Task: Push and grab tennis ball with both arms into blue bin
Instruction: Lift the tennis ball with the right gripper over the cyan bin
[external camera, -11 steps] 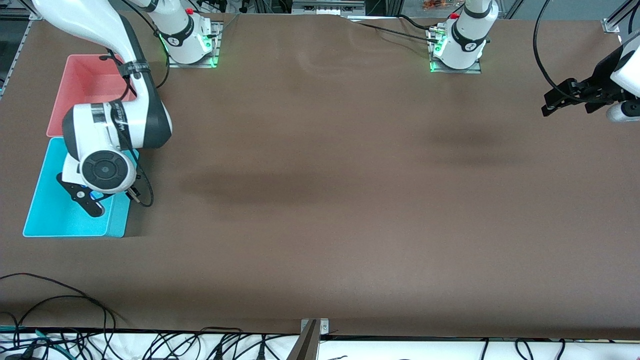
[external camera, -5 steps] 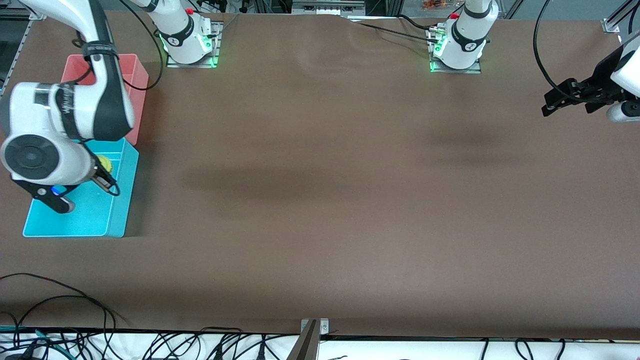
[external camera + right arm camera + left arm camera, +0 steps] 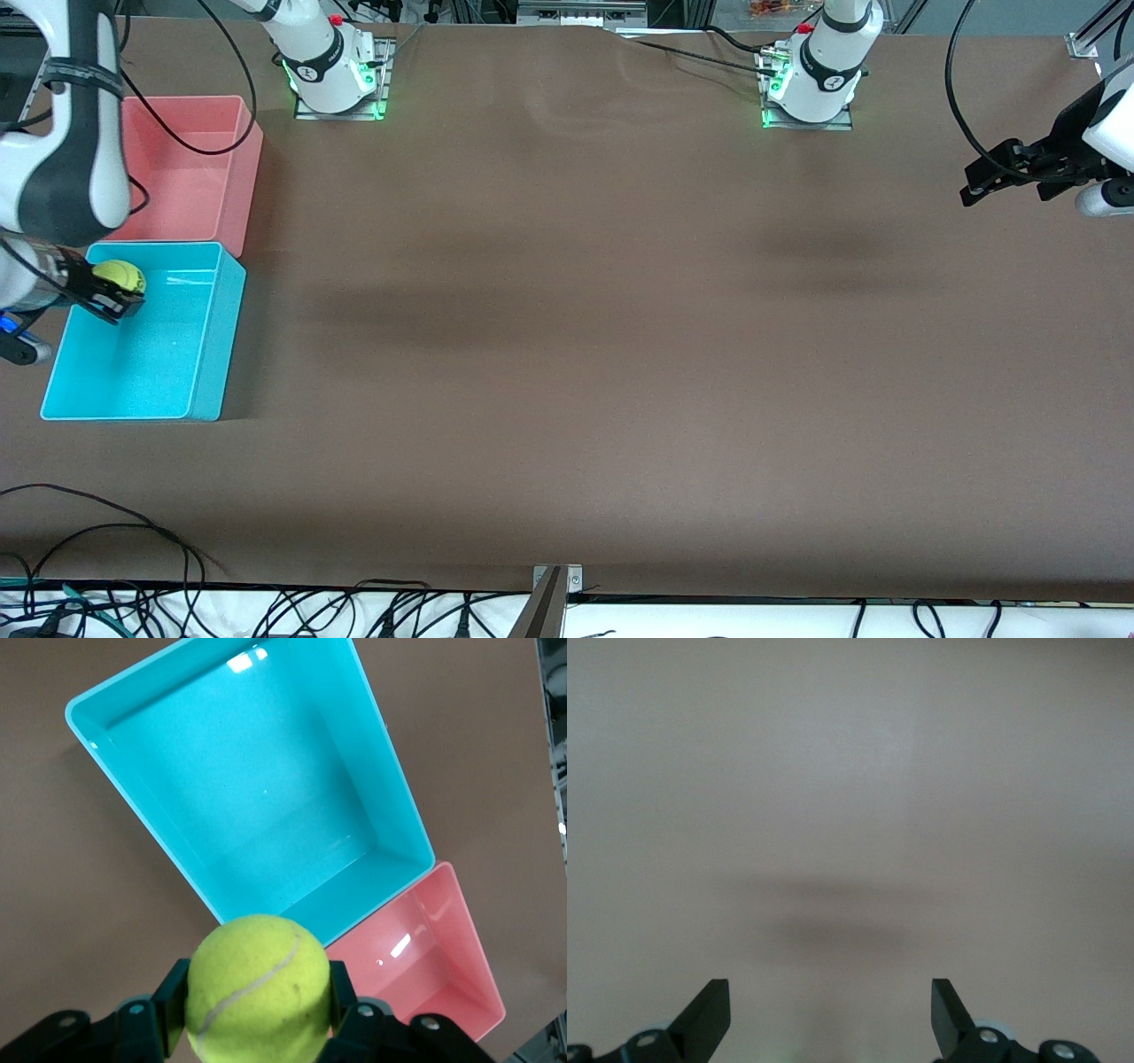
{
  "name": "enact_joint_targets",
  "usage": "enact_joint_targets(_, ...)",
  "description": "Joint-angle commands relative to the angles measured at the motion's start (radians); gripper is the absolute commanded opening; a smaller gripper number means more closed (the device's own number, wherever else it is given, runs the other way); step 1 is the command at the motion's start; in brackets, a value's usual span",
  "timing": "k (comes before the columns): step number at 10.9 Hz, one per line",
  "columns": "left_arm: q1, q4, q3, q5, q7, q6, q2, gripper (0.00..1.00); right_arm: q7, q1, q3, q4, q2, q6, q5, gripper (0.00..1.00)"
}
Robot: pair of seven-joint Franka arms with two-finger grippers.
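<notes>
Yellow-green felt with a pale curved seam is what you see on the tennis ball (image 3: 259,989), and its nap looks even and fuzzy all over. Your right gripper (image 3: 111,288) has the ball clamped between its two black fingers (image 3: 170,999), one pad on each side, and holds it in the air over the blue bin (image 3: 208,337), above the edge of the bin that lies next to the pink bin (image 3: 241,168). In the front view the ball (image 3: 120,276) sits just at the tip of that gripper, bright against the cyan plastic. From the right wrist view you look down into the blue bin (image 3: 354,753): thin walls, a glossy floor with a few light reflections, nothing lying in it. The pink bin (image 3: 465,943) touches it end to end and is the same size; it lies farther from the front camera, and both stand at the right arm's end of the brown table (image 3: 576,354). Your left gripper (image 3: 983,182) waits in the air over the left arm's end of the table, its fingers (image 3: 709,1014) spread wide apart with only bare tabletop below them.
</notes>
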Motion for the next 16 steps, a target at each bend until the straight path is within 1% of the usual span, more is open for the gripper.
enact_joint_targets(1, 0.004, 0.031, -0.003, 0.022, -0.002, -0.024, 0.013, 1.00, -0.243, -0.016, -0.100, -0.026, -0.034, -0.007, 0.124, 0.31)
enact_joint_targets(2, 0.004, 0.031, -0.003, 0.022, -0.002, -0.024, 0.013, 1.00, -0.293, -0.018, -0.130, -0.063, -0.051, 0.005, 0.160, 0.31)
enact_joint_targets(3, 0.004, 0.031, -0.003, 0.022, -0.002, -0.024, 0.013, 1.00, -0.351, -0.018, -0.145, -0.121, -0.083, 0.049, 0.166, 0.31)
enact_joint_targets(4, 0.004, 0.031, -0.003, 0.022, -0.002, -0.024, 0.013, 1.00, -0.397, -0.021, -0.150, -0.191, -0.115, 0.113, 0.191, 0.31)
enact_joint_targets(6, 0.007, 0.031, -0.001, 0.022, -0.002, -0.024, 0.013, 1.00, -0.469, -0.021, -0.150, -0.273, -0.128, 0.227, 0.221, 0.31)
enact_joint_targets(7, 0.007, 0.031, -0.001, 0.022, -0.002, -0.026, 0.013, 1.00, -0.523, -0.023, -0.150, -0.322, -0.126, 0.302, 0.273, 0.31)
enact_joint_targets(8, 0.006, 0.031, -0.001, 0.022, -0.002, -0.024, 0.013, 1.00, -0.589, -0.032, -0.150, -0.386, -0.126, 0.395, 0.290, 0.31)
enact_joint_targets(10, 0.004, 0.031, -0.003, 0.022, -0.002, -0.024, 0.013, 1.00, -0.656, -0.035, -0.150, -0.524, -0.125, 0.592, 0.292, 0.32)
enact_joint_targets(11, 0.004, 0.031, -0.003, 0.022, -0.002, -0.024, 0.013, 1.00, -0.707, -0.036, -0.150, -0.573, -0.122, 0.660, 0.292, 0.32)
enact_joint_targets(12, 0.004, 0.031, -0.003, 0.022, -0.002, -0.024, 0.013, 1.00, -0.741, -0.035, -0.148, -0.589, -0.107, 0.694, 0.292, 0.32)
enact_joint_targets(14, 0.003, 0.031, -0.004, 0.022, -0.002, -0.024, 0.013, 1.00, -0.772, -0.036, -0.145, -0.592, -0.067, 0.706, 0.294, 0.32)
enact_joint_targets(15, 0.004, 0.031, -0.004, 0.022, -0.002, -0.024, 0.013, 1.00, -0.775, -0.038, -0.145, -0.589, -0.041, 0.709, 0.318, 0.32)
enact_joint_targets(16, 0.004, 0.031, -0.004, 0.022, -0.002, -0.024, 0.013, 1.00, -0.776, -0.035, -0.136, -0.588, -0.007, 0.723, 0.373, 0.32)
